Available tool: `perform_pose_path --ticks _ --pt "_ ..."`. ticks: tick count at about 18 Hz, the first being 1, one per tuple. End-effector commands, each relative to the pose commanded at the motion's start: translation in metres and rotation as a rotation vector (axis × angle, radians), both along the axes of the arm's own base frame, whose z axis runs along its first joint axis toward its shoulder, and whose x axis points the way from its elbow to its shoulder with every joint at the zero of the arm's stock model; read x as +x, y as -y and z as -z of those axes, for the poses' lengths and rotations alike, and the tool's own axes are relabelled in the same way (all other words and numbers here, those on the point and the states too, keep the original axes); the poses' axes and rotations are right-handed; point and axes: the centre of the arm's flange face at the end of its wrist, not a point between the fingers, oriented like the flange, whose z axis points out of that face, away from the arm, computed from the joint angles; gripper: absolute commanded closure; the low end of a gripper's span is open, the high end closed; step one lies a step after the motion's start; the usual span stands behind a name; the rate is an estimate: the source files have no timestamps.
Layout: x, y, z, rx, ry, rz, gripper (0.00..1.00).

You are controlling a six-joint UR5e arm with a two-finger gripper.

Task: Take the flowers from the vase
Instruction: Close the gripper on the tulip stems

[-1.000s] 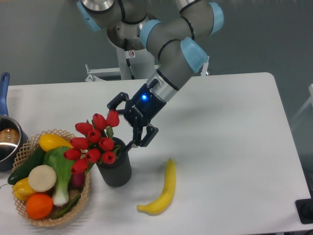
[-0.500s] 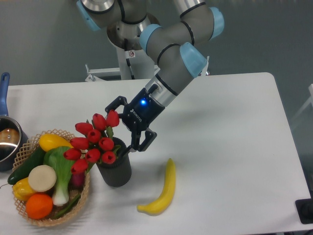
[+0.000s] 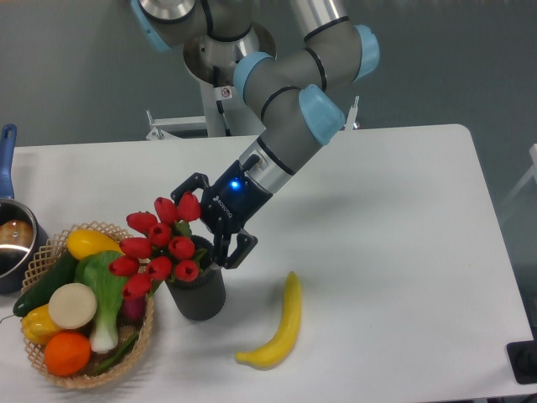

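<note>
The flowers, a bunch of red tulip buds with green leaves, lean left out of the vase, a short dark ribbed cylinder on the white table. My gripper comes in from the upper right and hangs open at the vase's mouth. One finger sits beside the topmost bud; the other is at the vase's right rim. The stems between the fingers are mostly hidden by the gripper body. I cannot tell whether the fingers touch the bunch.
A wicker basket of vegetables and fruit stands just left of the vase, touching the buds. A yellow banana lies to the right of the vase. A steel pot with a blue handle sits at the left edge.
The gripper has slid left and slightly down, closing in on the flowers at the vase's mouth. The bunch has shifted a little to the left.
</note>
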Motion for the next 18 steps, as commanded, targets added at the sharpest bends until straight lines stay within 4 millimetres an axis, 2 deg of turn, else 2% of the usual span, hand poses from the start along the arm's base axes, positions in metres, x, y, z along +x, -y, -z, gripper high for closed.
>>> perform_pose_path --ticks 10,12,16,18 --pt "-0.002 -0.003 -0.001 0.003 -0.015 0.007 0.00" --pt "0.007 -0.008 0.000 0.002 -0.014 0.024 0.00" --pt "0.009 -0.007 -0.001 0.000 -0.019 0.025 0.01" --pt "0.009 -0.007 -0.002 0.002 -0.022 0.025 0.12"
